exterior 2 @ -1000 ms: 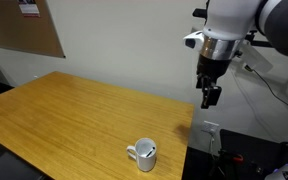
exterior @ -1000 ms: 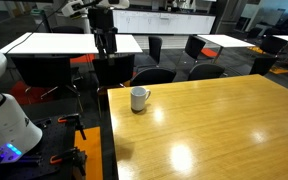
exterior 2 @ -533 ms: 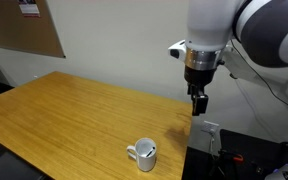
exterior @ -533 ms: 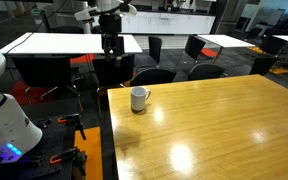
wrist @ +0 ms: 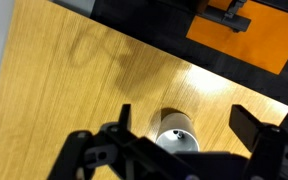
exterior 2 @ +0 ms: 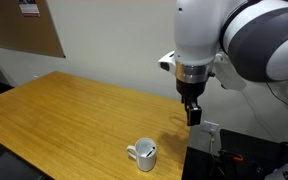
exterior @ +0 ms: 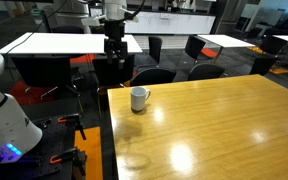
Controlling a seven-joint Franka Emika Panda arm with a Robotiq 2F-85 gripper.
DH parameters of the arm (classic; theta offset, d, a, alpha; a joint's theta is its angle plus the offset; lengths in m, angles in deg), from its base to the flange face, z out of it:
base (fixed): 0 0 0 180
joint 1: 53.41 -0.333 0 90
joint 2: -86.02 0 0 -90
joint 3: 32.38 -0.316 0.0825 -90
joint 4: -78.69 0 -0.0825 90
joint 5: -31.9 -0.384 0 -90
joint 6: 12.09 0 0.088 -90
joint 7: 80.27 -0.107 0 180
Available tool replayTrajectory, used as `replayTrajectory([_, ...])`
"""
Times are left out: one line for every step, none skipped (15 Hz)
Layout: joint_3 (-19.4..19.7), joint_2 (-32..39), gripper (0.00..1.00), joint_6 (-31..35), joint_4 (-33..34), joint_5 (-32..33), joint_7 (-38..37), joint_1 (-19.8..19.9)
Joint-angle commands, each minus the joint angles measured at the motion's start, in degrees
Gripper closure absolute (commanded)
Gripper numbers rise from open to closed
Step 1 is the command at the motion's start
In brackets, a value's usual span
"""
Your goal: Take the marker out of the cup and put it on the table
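Observation:
The white cup (exterior: 140, 98) stands near one corner of the honey-yellow table (exterior: 214, 125); it also shows in an exterior view (exterior 2: 143, 155) with its handle to the left. In the wrist view the cup (wrist: 176, 135) sits low between my fingers, and the dark marker (wrist: 177, 132) shows as a small tip inside it. My gripper (exterior: 113, 52) hangs open and empty well above the cup; it also shows in an exterior view (exterior 2: 193, 112) and in the wrist view (wrist: 184, 125).
White-topped tables (exterior: 69, 43) with black chairs (exterior: 154, 75) stand behind the yellow table. The robot base (exterior: 4, 105) sits beside the table's edge. Dark floor and an orange patch (wrist: 239, 35) lie beyond the table edge.
My gripper has moved sideways over the table's corner toward a spot above the cup. The cup has not moved.

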Motion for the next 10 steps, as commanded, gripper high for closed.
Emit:
replayTrajectory([-0.36, 3.66, 0.0, 0.89, 2.39, 0.16, -1.21, -0.81])
replayTrajectory([0.21, 1.34, 0.0, 0.33, 0.47, 0.07, -0.1, -0.77])
replayTrajectory([0.19, 1.8, 0.0, 0.38, 0.52, 0.07, -0.09, -0.84])
replayTrajectory([0.19, 1.97, 0.0, 0.38, 0.51, 0.07, -0.09, -0.84])
replayTrajectory([0.19, 1.95, 0.0, 0.38, 0.5, 0.07, -0.09, -0.84])
replayTrajectory([0.22, 1.92, 0.0, 0.38, 0.5, 0.06, -0.08, -0.84])
replayTrajectory([0.23, 1.92, 0.0, 0.38, 0.5, 0.06, -0.08, -0.83])
replayTrajectory([0.23, 1.92, 0.0, 0.38, 0.5, 0.06, -0.08, -0.84])
replayTrajectory([0.51, 1.42, 0.0, 1.58, -0.14, -0.4, -0.01, -0.8])
replayTrajectory([0.66, 1.6, 0.0, 2.76, -0.43, -0.39, -0.74, -0.57])
